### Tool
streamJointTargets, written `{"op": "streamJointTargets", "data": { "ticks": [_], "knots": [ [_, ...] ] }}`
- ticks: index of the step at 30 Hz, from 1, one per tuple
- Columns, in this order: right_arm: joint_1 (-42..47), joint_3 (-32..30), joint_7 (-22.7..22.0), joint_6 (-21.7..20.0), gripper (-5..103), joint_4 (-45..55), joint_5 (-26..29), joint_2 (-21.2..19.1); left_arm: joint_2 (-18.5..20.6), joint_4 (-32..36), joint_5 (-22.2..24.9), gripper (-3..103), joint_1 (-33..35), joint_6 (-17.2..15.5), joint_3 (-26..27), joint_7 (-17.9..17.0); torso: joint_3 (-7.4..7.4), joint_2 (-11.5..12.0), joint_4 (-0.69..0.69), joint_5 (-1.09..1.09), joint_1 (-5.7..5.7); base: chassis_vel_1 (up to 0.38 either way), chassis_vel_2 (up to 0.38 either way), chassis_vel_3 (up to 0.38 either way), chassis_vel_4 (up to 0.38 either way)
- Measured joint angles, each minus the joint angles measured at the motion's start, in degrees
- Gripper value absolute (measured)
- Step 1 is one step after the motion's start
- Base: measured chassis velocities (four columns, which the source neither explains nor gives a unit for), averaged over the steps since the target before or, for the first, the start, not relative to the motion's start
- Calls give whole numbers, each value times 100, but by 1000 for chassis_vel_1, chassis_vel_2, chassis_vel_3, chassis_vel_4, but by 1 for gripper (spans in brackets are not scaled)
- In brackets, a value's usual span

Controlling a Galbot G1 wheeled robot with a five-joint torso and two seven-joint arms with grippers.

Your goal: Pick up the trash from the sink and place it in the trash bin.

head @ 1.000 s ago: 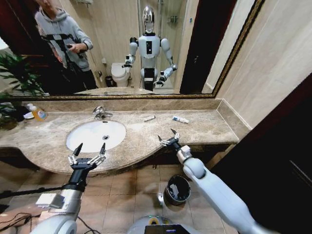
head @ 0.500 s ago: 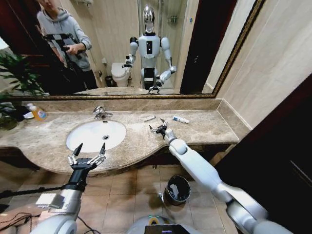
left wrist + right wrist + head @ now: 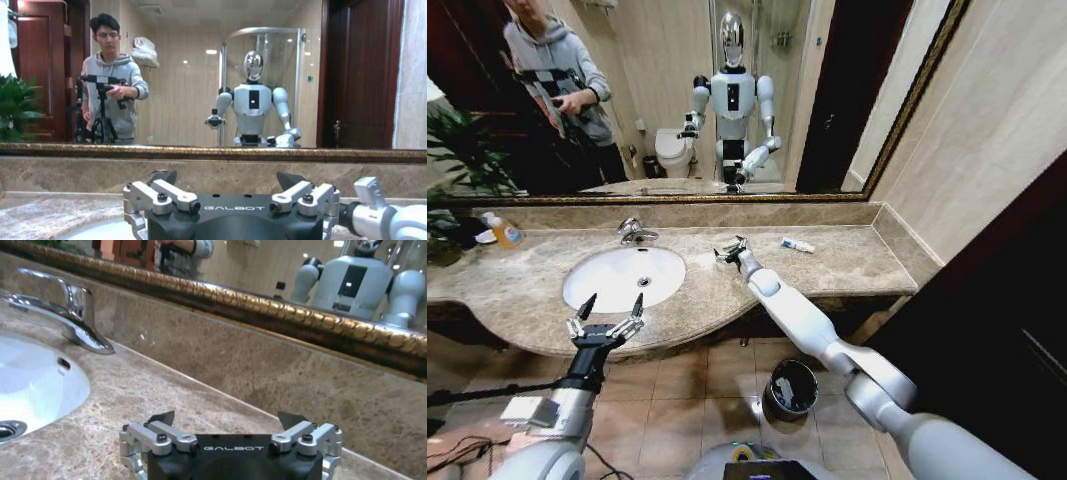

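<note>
The white oval sink [image 3: 617,285] sits in the beige-brown marble counter with its chrome faucet [image 3: 634,232] behind it. My right gripper [image 3: 730,248] is open, low over the counter just right of the basin; the right wrist view shows its fingers spread above bare marble [image 3: 228,417], with the sink [image 3: 40,385] and faucet [image 3: 63,315] to one side. A small white tube [image 3: 797,244] of trash lies on the counter farther right. My left gripper [image 3: 610,308] hovers open at the counter's front edge, before the sink, also open in the left wrist view [image 3: 227,177]. The black trash bin [image 3: 792,388] stands on the floor below.
An orange-yellow soap bottle [image 3: 505,233] stands at the counter's back left beside a green plant [image 3: 457,160]. A wide mirror [image 3: 677,100] runs behind the counter. My right arm [image 3: 827,345] stretches over the floor above the bin. Cables lie on the floor tiles at lower left.
My right arm has swung from the counter's front edge up and left over the counter, and its gripper now covers the spot where a small white tube lay. The left arm stayed still.
</note>
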State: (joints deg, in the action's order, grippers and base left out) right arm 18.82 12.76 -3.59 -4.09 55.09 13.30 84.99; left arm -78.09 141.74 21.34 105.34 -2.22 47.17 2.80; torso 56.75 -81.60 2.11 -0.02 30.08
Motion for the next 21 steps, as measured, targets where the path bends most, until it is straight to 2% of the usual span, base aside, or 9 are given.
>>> {"op": "streamJointTargets", "data": {
  "ticks": [5,9,11,21],
  "knots": [
    [-101,-185,-107,-8,100,-394,-57,223,0,0,0,100,0,0,0,0,0,-1,1,2,0,0,0,0,0],
    [65,-597,-540,-139,100,-417,-50,159,0,0,0,100,0,0,0,0,0,0,-2,2,0,0,0,0,0],
    [76,-645,-585,-167,100,-416,-39,156,0,0,0,100,0,0,0,0,0,0,-5,2,0,0,0,0,0],
    [117,-703,-754,-332,100,-411,325,211,0,0,0,100,0,0,0,0,-1,-1,0,3,0,0,0,0,0]
  ]
}}
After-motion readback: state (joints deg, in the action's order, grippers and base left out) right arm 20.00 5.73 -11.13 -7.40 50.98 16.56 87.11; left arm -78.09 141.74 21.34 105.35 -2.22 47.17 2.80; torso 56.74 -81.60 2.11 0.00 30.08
